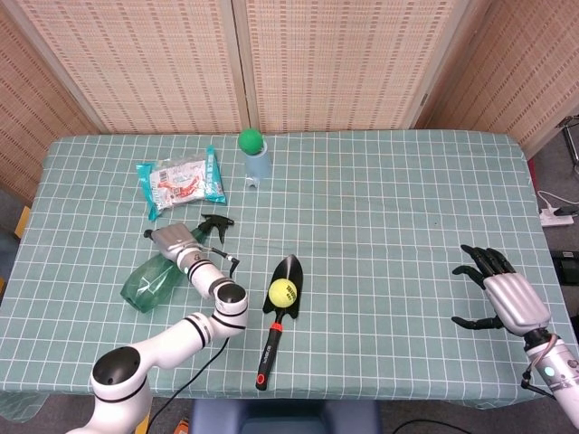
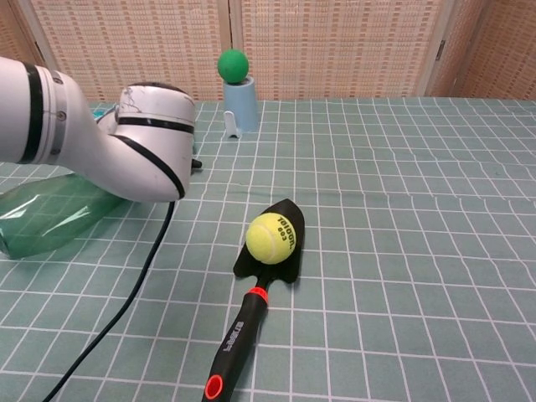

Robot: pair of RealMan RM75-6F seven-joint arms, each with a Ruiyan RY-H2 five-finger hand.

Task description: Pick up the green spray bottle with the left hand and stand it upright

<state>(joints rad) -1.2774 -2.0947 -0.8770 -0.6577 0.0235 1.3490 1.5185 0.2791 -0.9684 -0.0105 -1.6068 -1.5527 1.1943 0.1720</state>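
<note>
Two hands show in the head view, one at each end of the bench point(image 1: 380, 181), which carries a green checked cloth. At the far left the green spray bottle point(image 1: 149, 281) lies on its side, its body toward the near left edge and its black trigger head point(image 1: 217, 225) pointing up and to the right. The left hand point(image 1: 174, 242) sits over the bottle's neck, touching it; its fingers are hidden beneath the silver back of the hand, so I cannot tell whether they close on the bottle or only rest there. In the chest view the white left arm point(image 2: 126, 155) covers the hand, and only the bottle's green body point(image 2: 50, 222) shows beside it.

Behind the bottle lies a flat snack packet point(image 1: 181, 183). Further right a green ball point(image 1: 251, 140) sits on top of a pale blue cup point(image 1: 257, 165) near the back edge. Near the front middle a black trowel point(image 1: 277, 316) with a red-ringed handle lies flat, a yellow tennis ball point(image 1: 283, 291) resting on its blade.

At the far right the right hand point(image 1: 502, 298) hovers near the bench's edge, its dark fingers point(image 1: 479, 264) spread apart and holding nothing.
</note>
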